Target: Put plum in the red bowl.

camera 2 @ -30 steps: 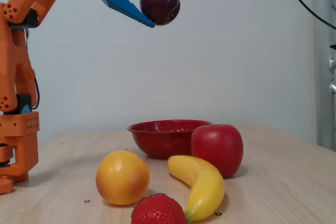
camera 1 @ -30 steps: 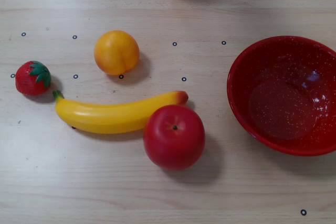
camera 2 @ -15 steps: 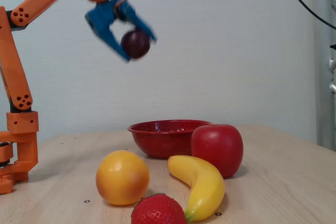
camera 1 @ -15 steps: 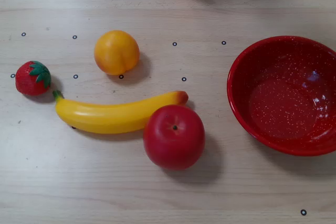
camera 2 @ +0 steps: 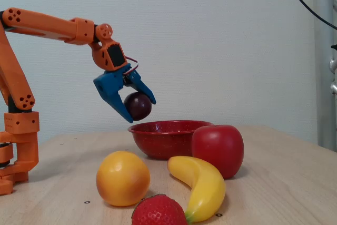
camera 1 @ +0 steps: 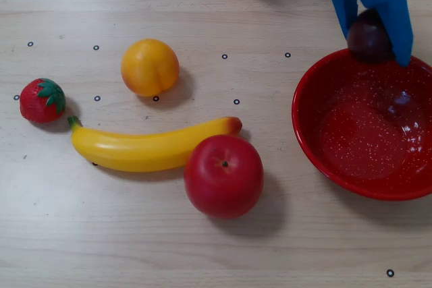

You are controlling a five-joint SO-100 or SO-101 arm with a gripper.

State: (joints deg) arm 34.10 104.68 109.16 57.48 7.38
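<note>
Btwn jaws: plum (camera 2: pixel 138 105) (above red bowl (camera 2: pixel 158 139)).

In the fixed view the blue gripper (camera 2: pixel 141 109) clamps the plum (camera 2: pixel 138 105) just above the left rim of the red bowl (camera 2: pixel 163 138). The apple (camera 2: pixel 218 149) stands at the bowl's right front, the banana (camera 2: pixel 202 185) and orange (camera 2: pixel 122 178) nearer the camera than the bowl.

No text, label, brand or number can be read anywhere, on the fruit, bowl, arm or wooden surface (camera 1: pixel 202 247).
</note>
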